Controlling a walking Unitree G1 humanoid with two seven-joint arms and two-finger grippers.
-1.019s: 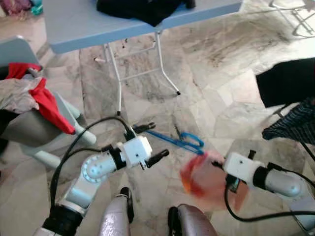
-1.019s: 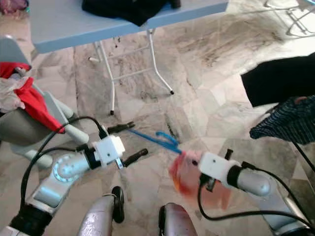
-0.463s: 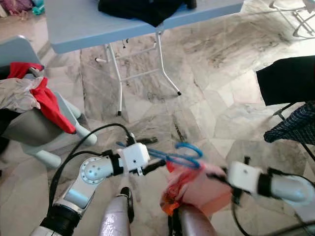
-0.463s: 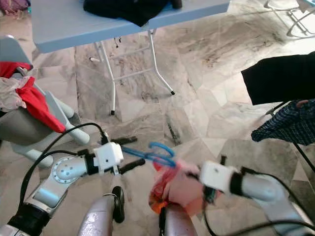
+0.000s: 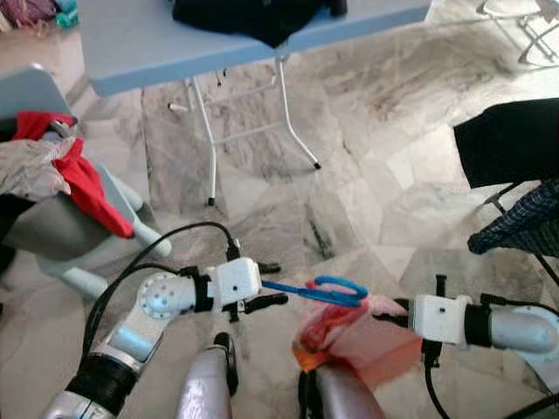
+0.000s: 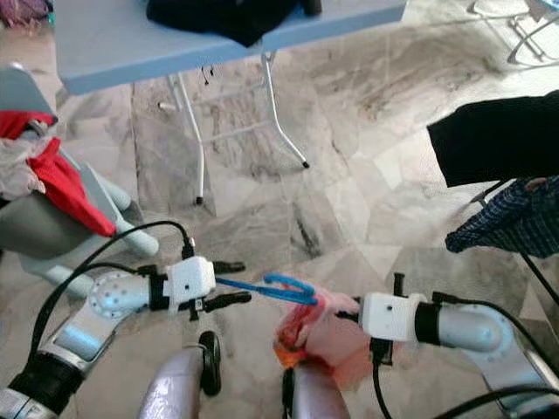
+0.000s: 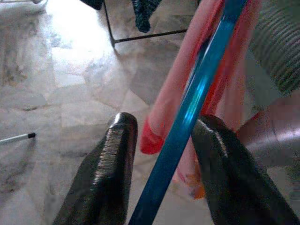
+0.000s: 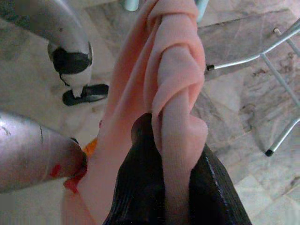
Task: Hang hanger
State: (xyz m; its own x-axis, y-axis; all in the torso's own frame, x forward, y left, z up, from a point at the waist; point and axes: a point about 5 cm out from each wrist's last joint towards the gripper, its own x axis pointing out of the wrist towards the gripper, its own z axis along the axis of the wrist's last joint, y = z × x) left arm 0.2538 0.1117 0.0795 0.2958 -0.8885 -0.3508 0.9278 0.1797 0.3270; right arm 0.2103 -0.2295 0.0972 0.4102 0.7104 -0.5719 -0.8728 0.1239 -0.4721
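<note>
While both arms reach in low over the marble floor [image 5: 393, 175], we note the left claw [image 5: 265, 285] open around one end of the blue hanger [image 5: 319, 291]; in the left wrist view the bar [image 7: 187, 117] runs between the two fingers [image 7: 105, 173], which stand apart. The hanger lies roughly level between the two claws, its hook end by a pink garment [image 5: 349, 336]. The right claw [image 8: 164, 187] is clamped on that garment, the cloth bunched between its fingers. A grey surface [image 5: 157, 44] with dark clothing [image 5: 249, 13] stands ahead, a chair [image 5: 52, 218] with red cloth [image 5: 87, 188] to the left.
</note>
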